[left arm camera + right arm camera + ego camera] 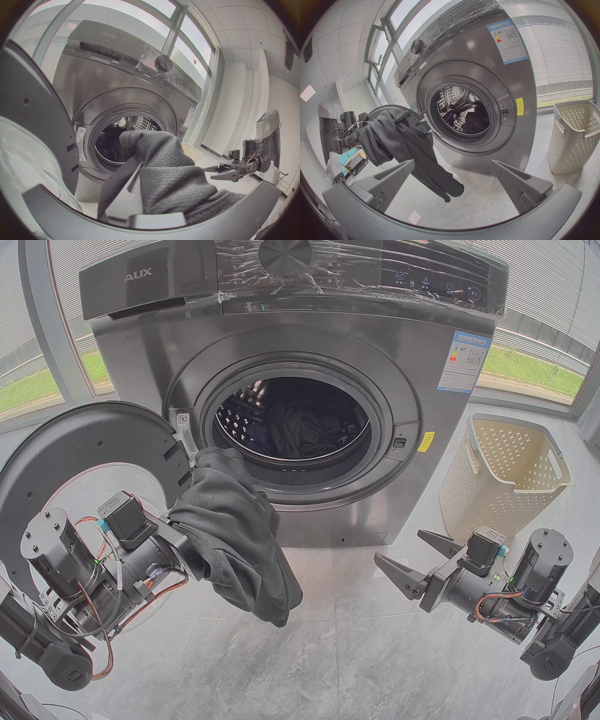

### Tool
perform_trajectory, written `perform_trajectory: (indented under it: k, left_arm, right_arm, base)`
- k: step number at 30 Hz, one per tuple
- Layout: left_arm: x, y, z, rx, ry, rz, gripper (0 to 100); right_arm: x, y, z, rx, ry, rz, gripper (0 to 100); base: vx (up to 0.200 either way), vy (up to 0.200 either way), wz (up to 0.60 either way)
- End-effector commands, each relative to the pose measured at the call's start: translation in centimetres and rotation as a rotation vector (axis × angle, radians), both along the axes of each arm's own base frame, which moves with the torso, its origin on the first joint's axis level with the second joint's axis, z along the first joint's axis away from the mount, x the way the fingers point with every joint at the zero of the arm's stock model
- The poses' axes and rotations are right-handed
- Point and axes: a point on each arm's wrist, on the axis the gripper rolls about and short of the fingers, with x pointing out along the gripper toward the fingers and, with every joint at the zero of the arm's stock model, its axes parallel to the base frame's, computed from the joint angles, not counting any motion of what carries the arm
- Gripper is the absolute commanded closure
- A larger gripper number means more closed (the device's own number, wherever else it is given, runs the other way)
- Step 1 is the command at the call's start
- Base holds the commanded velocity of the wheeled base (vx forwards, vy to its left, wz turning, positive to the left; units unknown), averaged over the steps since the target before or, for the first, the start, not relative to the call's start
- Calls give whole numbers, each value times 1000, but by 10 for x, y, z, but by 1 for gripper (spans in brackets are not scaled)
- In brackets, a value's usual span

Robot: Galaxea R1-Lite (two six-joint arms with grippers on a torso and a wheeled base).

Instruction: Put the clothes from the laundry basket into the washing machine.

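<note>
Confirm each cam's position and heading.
Head view: head-mounted, forward and down at the silver front-loading washing machine; left claw grips a dark grey mesh garment, right claw open.
Left wrist view: left arm, facing the steel drum over the garment; own claw shows.
Right wrist view: right arm, facing the machine and cream perforated plastic basket; own claw shows.
Shared: each wrist view catches the other claw.

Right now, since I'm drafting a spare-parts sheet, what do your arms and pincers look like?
Both the left arm and right arm are black and dark grey, with round motor housings, a boxy wrist camera and looping orange and black cables. The right pincer has two dark grey wedge-shaped fingers tapering to points, with finely textured inner pads.
</note>
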Motion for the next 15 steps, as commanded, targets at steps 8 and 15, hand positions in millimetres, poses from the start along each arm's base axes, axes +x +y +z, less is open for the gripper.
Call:
perform_trajectory:
  k: [8,15]
  left_arm:
    - [-6,-1,-2,14,3,-10,100]
    - [-8,-3,-4,24,9,-20,100]
  right_arm:
    - [-2,1,-2,-5,7,9,0]
    - [-4,4,-2,-5,7,21,0]
  base:
    - [150,0,0]
    - [0,0,0]
